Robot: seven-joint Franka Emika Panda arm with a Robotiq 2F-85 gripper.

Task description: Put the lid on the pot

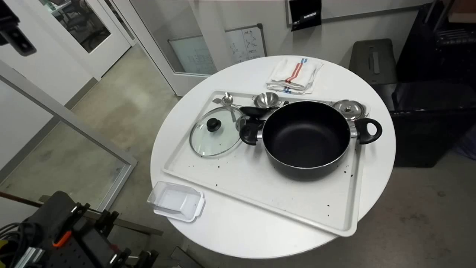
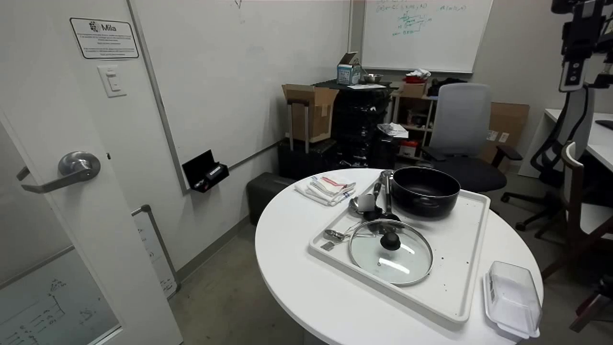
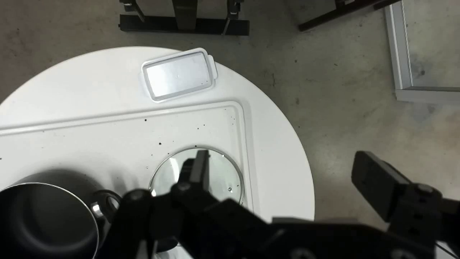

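Observation:
The lid (image 1: 223,139) is clear glass with a metal rim and a black knob. It lies knob up on the white tray (image 1: 241,175), beside the pot, its edge over some utensils. It also shows in an exterior view (image 2: 397,266) and partly in the wrist view (image 3: 222,172), its knob hidden there by a finger. The black pot (image 1: 306,139) stands uncovered on the tray, also in an exterior view (image 2: 424,196) and the wrist view (image 3: 46,219). My gripper (image 3: 282,158) is open and empty, well above the table; it shows at the edge of an exterior view (image 2: 586,85).
A clear plastic container (image 1: 176,201) stands on the round table (image 1: 230,230) near its edge. Several utensils (image 2: 383,201), a small steel colander (image 1: 266,99) and a small steel lid (image 1: 349,109) lie round the pot. A folded towel (image 1: 295,74) lies behind the tray.

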